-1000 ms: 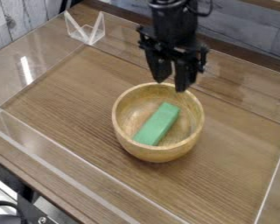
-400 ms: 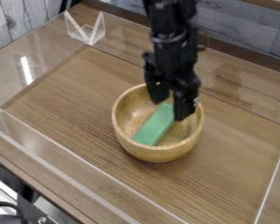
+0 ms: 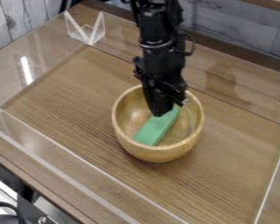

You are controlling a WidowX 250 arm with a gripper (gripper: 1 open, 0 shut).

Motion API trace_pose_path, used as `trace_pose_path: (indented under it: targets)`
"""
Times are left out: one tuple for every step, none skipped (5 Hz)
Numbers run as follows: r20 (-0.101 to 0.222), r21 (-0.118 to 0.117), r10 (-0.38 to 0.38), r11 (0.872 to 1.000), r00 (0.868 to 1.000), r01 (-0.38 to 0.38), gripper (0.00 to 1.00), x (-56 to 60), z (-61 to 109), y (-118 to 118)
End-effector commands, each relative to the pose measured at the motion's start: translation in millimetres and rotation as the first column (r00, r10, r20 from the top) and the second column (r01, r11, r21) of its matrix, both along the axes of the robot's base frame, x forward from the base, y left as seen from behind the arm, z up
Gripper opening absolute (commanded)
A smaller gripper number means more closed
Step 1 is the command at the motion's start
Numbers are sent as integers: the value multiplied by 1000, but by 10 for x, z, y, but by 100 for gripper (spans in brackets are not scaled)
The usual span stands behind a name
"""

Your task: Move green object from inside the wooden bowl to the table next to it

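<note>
Camera view: one look from above and in front; the arm's own body hides where the fingertips meet the block.
Green object [image 3: 156,131]: lies slanted inside the wooden bowl [image 3: 119,122], with its upper end under the gripper.
Gripper [image 3: 166,107]: points down into the bowl, jaws pressed together at the block's upper end; whether they pinch its thin edge I cannot tell.
Handling: probably light, stiff, matte and not fragile; the rounded edges could slip.
Hold: across the narrow width, nearer the middle for balance.
Table [image 3: 73,96]: wood-grain surface around the bowl, where the block is to go.
</note>
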State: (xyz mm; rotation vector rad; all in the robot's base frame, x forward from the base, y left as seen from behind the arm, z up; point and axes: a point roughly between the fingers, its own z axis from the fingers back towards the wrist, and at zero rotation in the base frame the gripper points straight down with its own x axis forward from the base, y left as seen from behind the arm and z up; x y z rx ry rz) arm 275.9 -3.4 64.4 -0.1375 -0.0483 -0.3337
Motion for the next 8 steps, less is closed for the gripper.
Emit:
trace_pose_path:
  targets:
    - [52, -3, -30, 1000, 998, 31, 0, 76, 212, -27]
    - [69, -9, -62, 998, 996, 63, 0, 104, 336, -75]
    - [91, -14, -8, 1000, 996, 9, 0, 153, 488, -77]
    - [105, -17, 41, 999, 994, -39, 0, 193, 594, -89]
    - [100, -18, 67, 998, 993, -65, 0, 209, 578, -138]
    - [92, -19, 29, 999, 995, -27, 100, 175, 537, -161]
    - [85, -20, -6, 1000, 996, 8, 100, 144, 502, -181]
    - [80, -19, 41, 999, 996, -40, 0, 170, 452, -162]
